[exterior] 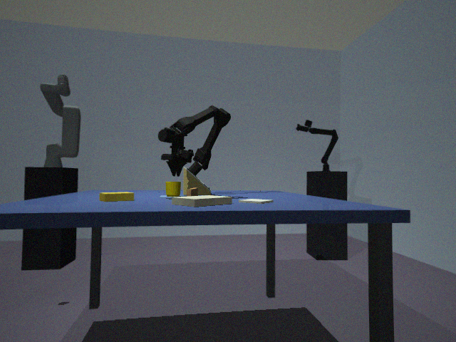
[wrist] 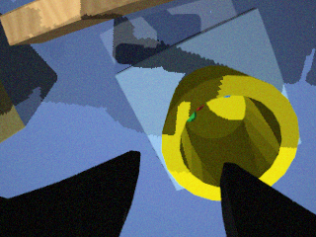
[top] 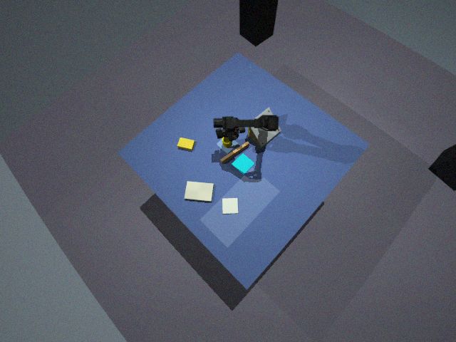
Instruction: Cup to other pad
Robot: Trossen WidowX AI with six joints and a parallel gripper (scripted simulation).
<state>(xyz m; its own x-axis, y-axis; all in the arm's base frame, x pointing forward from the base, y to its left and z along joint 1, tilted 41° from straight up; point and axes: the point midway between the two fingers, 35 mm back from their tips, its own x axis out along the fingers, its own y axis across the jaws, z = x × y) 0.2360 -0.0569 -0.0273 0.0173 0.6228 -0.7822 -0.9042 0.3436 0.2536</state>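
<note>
The yellow cup [top: 226, 142] [exterior: 172, 189] [wrist: 287, 118] stands upright on the light blue pad [top: 221, 144] [wrist: 143, 99]. In the wrist view a green marble [wrist: 192, 117] and bits of red and blue show inside it; the rest of its inside is partly in shadow. The cyan pad [top: 243, 163] lies on the other side of a wooden bar and bears nothing. My gripper [exterior: 176, 174] [wrist: 181, 168] points down above the cup, partly open and empty. In the wrist view one fingertip overlaps the cup's near rim and the other is left of the cup.
The low wooden bar [top: 234, 152] [exterior: 192, 191] [wrist: 49, 19] lies between the pads. An upright wedge [exterior: 191, 184] stands by the arm's base. A yellow block [top: 186, 144] [exterior: 116, 196], a cream slab [top: 199, 191] [exterior: 206, 200] and a thin white square [top: 230, 205] [exterior: 256, 201] lie farther off.
</note>
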